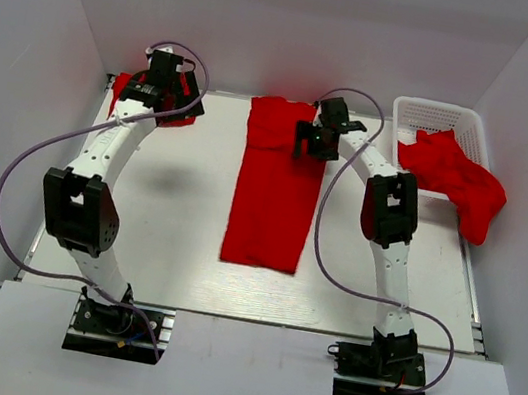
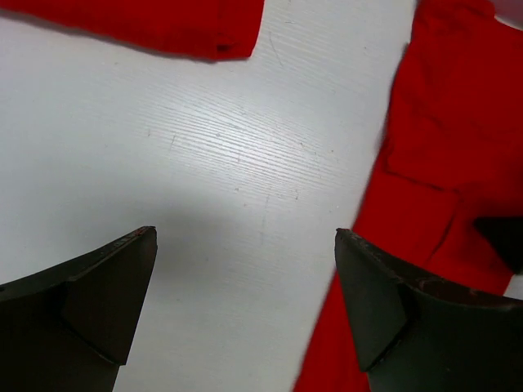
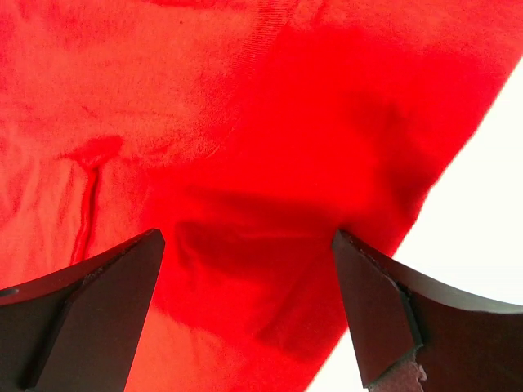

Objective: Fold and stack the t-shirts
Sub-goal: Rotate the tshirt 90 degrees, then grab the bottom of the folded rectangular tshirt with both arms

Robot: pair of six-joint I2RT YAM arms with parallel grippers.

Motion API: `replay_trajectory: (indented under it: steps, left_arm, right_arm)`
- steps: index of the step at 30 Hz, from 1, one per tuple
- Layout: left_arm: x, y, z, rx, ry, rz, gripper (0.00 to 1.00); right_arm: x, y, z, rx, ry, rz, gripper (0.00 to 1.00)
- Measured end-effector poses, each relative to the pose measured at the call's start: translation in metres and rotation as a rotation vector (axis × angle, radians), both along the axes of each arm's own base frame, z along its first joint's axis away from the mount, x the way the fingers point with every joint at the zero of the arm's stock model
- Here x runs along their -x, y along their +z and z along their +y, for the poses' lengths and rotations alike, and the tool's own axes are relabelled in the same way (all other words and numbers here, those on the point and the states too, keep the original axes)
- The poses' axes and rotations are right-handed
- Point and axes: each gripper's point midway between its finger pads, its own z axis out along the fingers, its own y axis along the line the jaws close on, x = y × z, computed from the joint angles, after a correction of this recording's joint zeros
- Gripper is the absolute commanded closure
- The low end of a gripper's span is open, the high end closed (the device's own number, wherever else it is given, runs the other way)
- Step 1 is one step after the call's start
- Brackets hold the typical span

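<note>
Limp, light red t-shirt (image 1: 274, 199): pinch its far edge, perhaps doubled there. Left gripper (image 2: 245, 237) and right gripper (image 3: 245, 245) both spread apart.

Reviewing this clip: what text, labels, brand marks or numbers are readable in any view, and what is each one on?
No text is readable in any view.
On the long red t-shirt: plain cloth, no print or tag showing.
On the crumpled red t-shirt and the white basket: no label visible.
On the left arm and right arm: no legible marking.
</note>
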Motion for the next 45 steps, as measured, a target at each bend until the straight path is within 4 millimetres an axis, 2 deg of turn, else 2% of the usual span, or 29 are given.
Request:
replay_trajectory:
  steps: [2,5,7,10,13,17,21,23,26,30,33,35,37,41,45]
  left_arm:
    - [-0.006,-0.009,-0.002,0.003,-0.031,0.015,0.00]
    - [-0.014,-0.035,-0.006,-0.004,-0.068,0.077,0.00]
    - [-0.017,-0.056,-0.008,-0.010,-0.082,0.129,0.00]
    - [-0.011,-0.086,-0.012,-0.019,-0.104,0.207,0.00]
    - [0.003,-0.106,-0.026,0.012,-0.169,0.262,0.00]
    - [0.036,-0.136,-0.053,0.041,-0.264,0.331,0.00]
    - [0.073,-0.151,-0.101,0.042,-0.405,0.380,0.00]
    - [0.092,-0.154,-0.134,0.050,-0.497,0.387,0.00]
    - [0.132,-0.164,-0.177,0.070,-0.630,0.410,0.00]
    - [0.187,-0.181,-0.211,0.104,-0.761,0.472,0.00]
    - [0.207,-0.188,-0.226,0.120,-0.813,0.491,0.00]
    - [0.212,-0.186,-0.238,0.130,-0.844,0.475,0.00]
    - [0.216,-0.183,-0.251,0.136,-0.878,0.455,0.03]
    - [0.220,-0.187,-0.270,0.129,-0.921,0.453,0.11]
    - [0.228,-0.192,-0.278,0.115,-0.940,0.461,0.14]
  right_arm:
    - [-0.029,0.001,-0.015,0.017,0.036,-0.074,0.10]
    - [-0.055,0.000,-0.033,0.046,0.062,-0.145,0.10]
    - [-0.065,0.001,-0.044,0.081,0.074,-0.180,0.10]
    - [-0.064,0.004,-0.048,0.109,0.093,-0.204,0.10]
    - [-0.037,0.009,-0.051,0.121,0.096,-0.170,0.10]
    - [0.004,0.044,-0.062,0.115,0.021,-0.163,0.10]
    - [0.049,0.090,-0.084,0.075,-0.106,-0.200,0.10]
    - [0.075,0.100,-0.097,0.066,-0.162,-0.203,0.10]
    - [0.118,0.088,-0.115,0.065,-0.216,-0.158,0.10]
    - [0.177,0.039,-0.133,0.105,-0.252,0.001,0.11]
    - [0.215,0.009,-0.140,0.116,-0.258,0.108,0.12]
    - [0.236,-0.001,-0.140,0.097,-0.250,0.156,0.14]
    - [0.246,-0.001,-0.137,0.070,-0.239,0.172,0.14]
    - [0.247,0.003,-0.129,0.024,-0.220,0.168,0.17]
    - [0.249,0.001,-0.127,0.011,-0.218,0.175,0.20]
